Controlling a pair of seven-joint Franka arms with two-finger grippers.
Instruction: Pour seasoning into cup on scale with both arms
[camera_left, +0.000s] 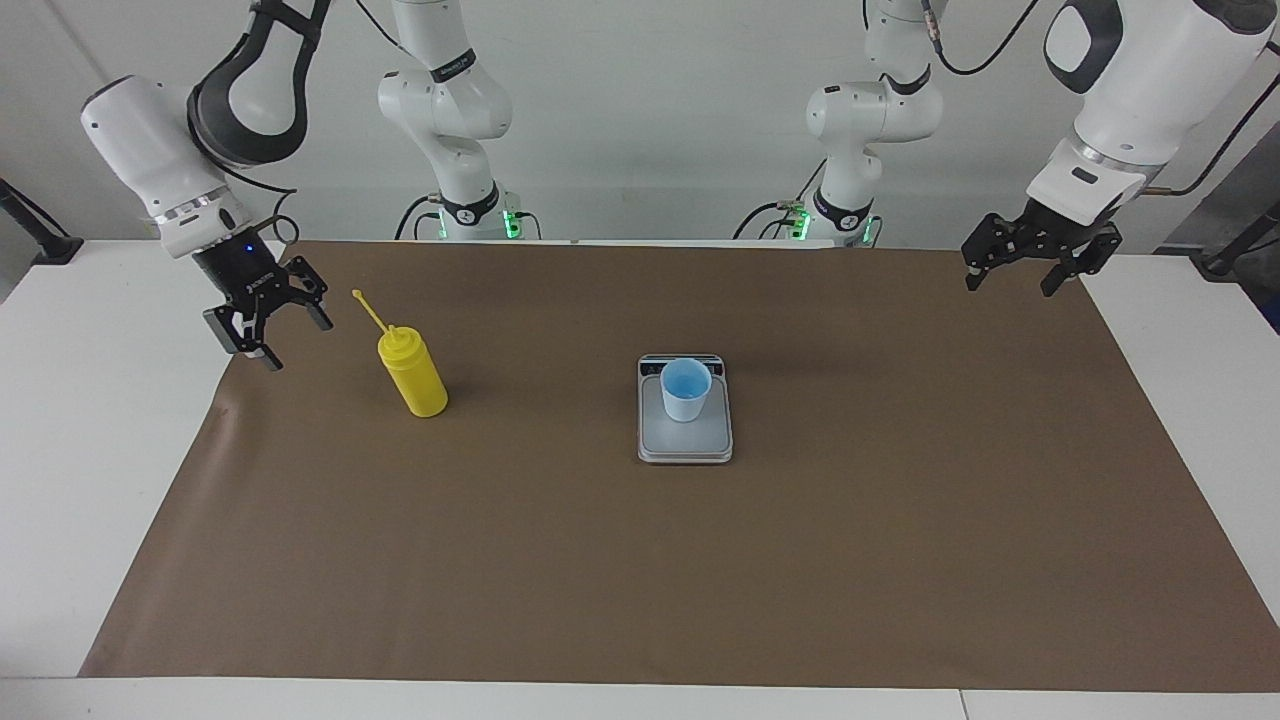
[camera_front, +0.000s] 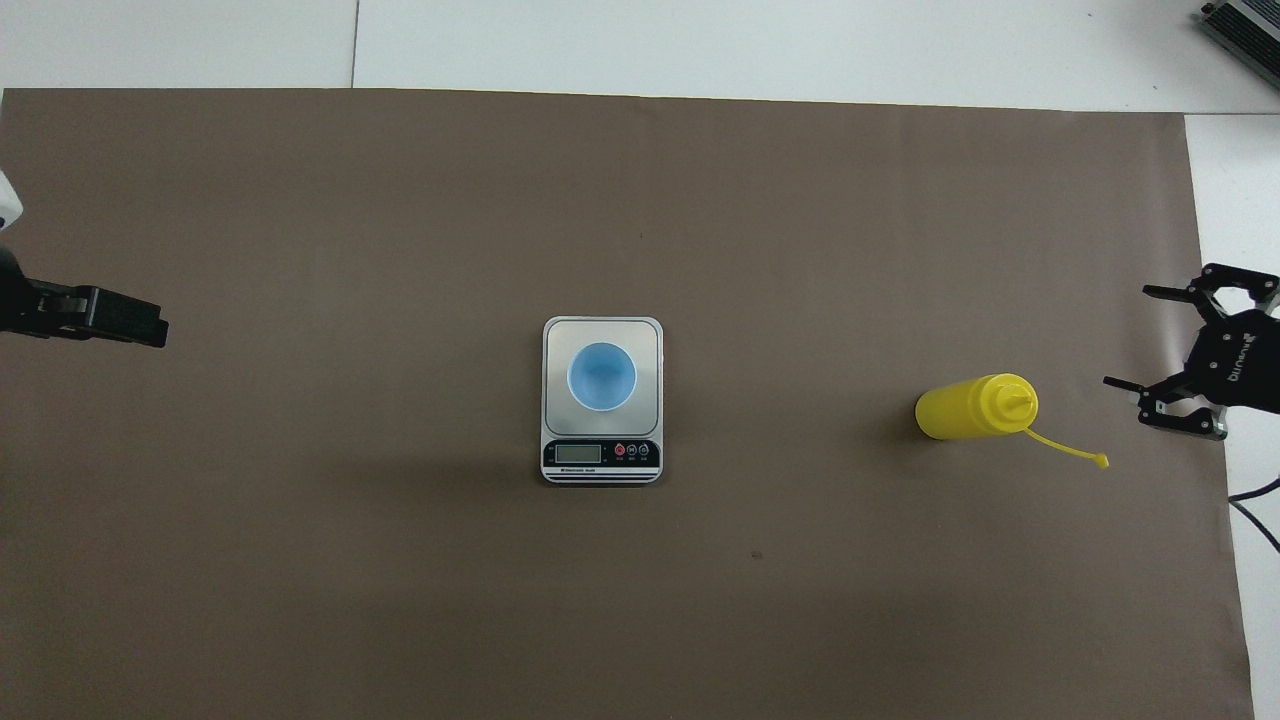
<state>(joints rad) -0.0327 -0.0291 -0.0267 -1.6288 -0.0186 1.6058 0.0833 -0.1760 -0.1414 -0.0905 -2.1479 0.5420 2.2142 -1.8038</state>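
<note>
Yellow plastic bottle (camera_left: 412, 378) w/ pointy top stands near right arm's end. Round blue cup (camera_left: 686, 389) on flat scale (camera_left: 685, 440). Right gripper (camera_left: 268, 331) & left gripper (camera_left: 1012, 272) up, both wide apart, hold nothing.

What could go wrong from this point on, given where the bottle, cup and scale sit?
1. The yellow bottle stands uncapped, its tethered cap sticking out toward the open right gripper; a grasp could snag it and tip the bottle.
2. The cup stands loose on the scale, so a nudge while pouring could knock it over.
3. The open left gripper waits at the table's edge.
</note>
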